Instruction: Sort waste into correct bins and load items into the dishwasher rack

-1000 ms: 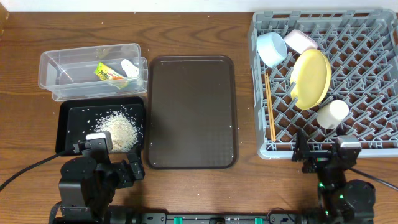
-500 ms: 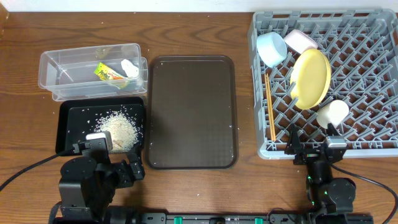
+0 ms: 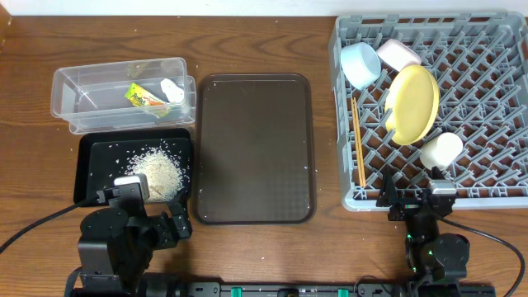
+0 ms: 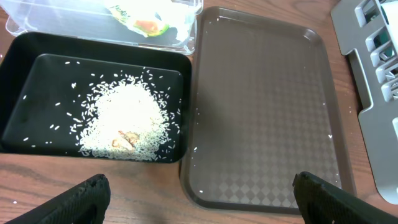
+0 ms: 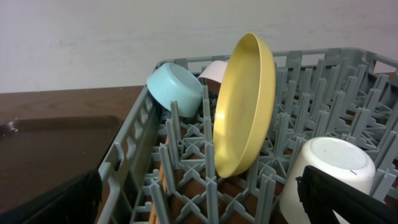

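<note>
The grey dishwasher rack (image 3: 478, 107) holds the yellow plate (image 3: 414, 103) on edge, the light blue bowl (image 3: 360, 63), the pinkish bowl (image 3: 399, 53), the whitish cup (image 3: 442, 151) and the wooden chopsticks (image 3: 358, 140). The clear tub (image 3: 82, 103) holds the green-and-orange wrapper (image 3: 142, 96) and the white scrap (image 3: 172, 89). The black tray (image 3: 95, 165) holds the rice (image 3: 157, 173). My left gripper (image 4: 199, 199) is open and empty above the front of the black tray. My right gripper (image 5: 205, 205) is open and empty at the rack's front wall; plate (image 5: 244, 106) and cup (image 5: 326, 171) show ahead.
The dark brown serving tray (image 3: 254, 148) lies between the bins and the rack, with a few stray rice grains on it (image 4: 261, 106). Both arm bases stand at the front table edge.
My right arm has come down a little and settled. The left arm and all objects have not moved.
</note>
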`<control>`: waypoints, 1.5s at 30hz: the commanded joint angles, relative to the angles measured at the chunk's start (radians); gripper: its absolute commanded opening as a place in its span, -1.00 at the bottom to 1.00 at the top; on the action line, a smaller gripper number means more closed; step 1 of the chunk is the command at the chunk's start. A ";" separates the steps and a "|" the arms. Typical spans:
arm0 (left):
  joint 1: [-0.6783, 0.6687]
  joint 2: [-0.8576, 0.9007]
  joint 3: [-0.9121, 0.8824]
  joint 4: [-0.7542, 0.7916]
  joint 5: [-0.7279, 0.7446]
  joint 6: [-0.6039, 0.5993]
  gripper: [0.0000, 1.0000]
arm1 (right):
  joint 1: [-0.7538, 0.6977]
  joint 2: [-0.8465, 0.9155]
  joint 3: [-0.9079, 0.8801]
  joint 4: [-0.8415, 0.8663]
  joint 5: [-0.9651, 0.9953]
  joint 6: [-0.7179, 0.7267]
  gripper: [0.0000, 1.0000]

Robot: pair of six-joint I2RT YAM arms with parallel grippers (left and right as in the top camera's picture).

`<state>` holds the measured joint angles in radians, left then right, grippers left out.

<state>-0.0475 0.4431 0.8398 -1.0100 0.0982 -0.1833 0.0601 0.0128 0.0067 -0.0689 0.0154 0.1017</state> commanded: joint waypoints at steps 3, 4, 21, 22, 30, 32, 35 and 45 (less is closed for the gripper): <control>-0.001 -0.002 -0.005 0.002 -0.008 -0.005 0.93 | 0.004 -0.004 -0.001 -0.003 0.006 -0.006 0.98; -0.001 -0.002 -0.005 0.002 -0.008 -0.005 0.93 | 0.004 -0.004 -0.001 -0.003 0.006 -0.006 0.99; -0.001 -0.002 -0.005 0.002 -0.008 -0.005 0.93 | 0.004 -0.004 -0.001 -0.003 0.006 -0.006 0.98; -0.001 -0.002 -0.005 0.002 -0.008 -0.005 0.93 | 0.004 -0.004 -0.001 -0.003 0.006 -0.006 0.99; -0.001 -0.002 -0.005 0.002 -0.008 -0.005 0.93 | 0.004 -0.004 -0.001 -0.003 0.006 -0.006 0.98; -0.001 -0.002 -0.005 0.002 -0.008 -0.005 0.93 | 0.004 -0.004 -0.001 -0.003 0.006 -0.006 0.99; -0.001 -0.003 -0.006 0.002 -0.008 -0.005 0.93 | 0.004 -0.004 -0.001 -0.003 0.006 -0.006 0.99; -0.001 -0.051 -0.014 0.002 -0.009 -0.005 0.93 | 0.004 -0.004 -0.001 -0.003 0.006 -0.006 0.99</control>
<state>-0.0475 0.4297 0.8398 -1.0100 0.0982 -0.1833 0.0605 0.0128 0.0067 -0.0689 0.0154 0.1017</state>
